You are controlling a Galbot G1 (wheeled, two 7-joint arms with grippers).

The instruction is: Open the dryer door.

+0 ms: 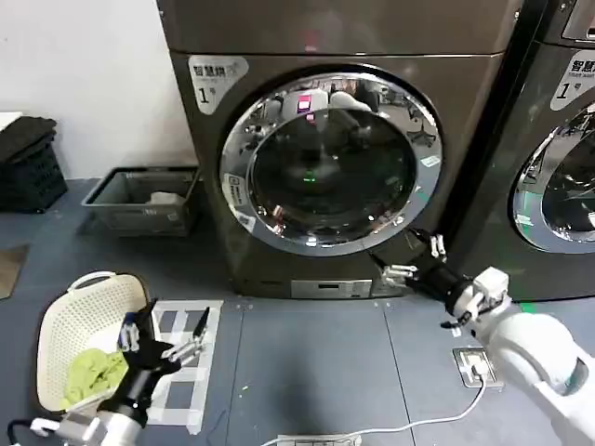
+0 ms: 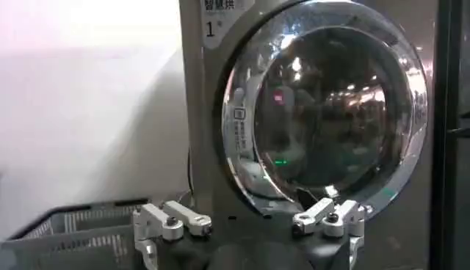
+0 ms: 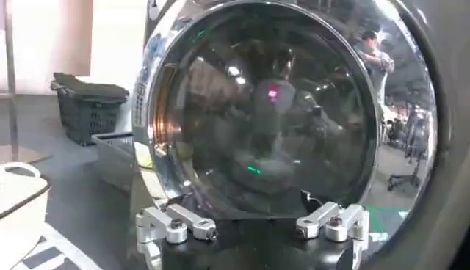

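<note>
Blue-grey floor [image 1: 307,362] fronts bronze-grey machine; round chrome-rimmed dark-glass dryer door [image 1: 327,158] shut. Right gripper [image 1: 411,259] at door's lower right rim, fingers spread. Left gripper [image 1: 165,333] low, fingers spread, beside white perforated basket [image 1: 70,311] holding green cloth [image 1: 91,373].

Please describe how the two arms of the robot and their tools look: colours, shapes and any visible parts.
The right arm has a rounded white shell, then a black wrist. The right tool has two slim silver metal fingers made of short links with round pivots, on a black base. The left tool has the same silver linked fingers on a black wrist; its arm looks grey-white near the picture edge.
</note>
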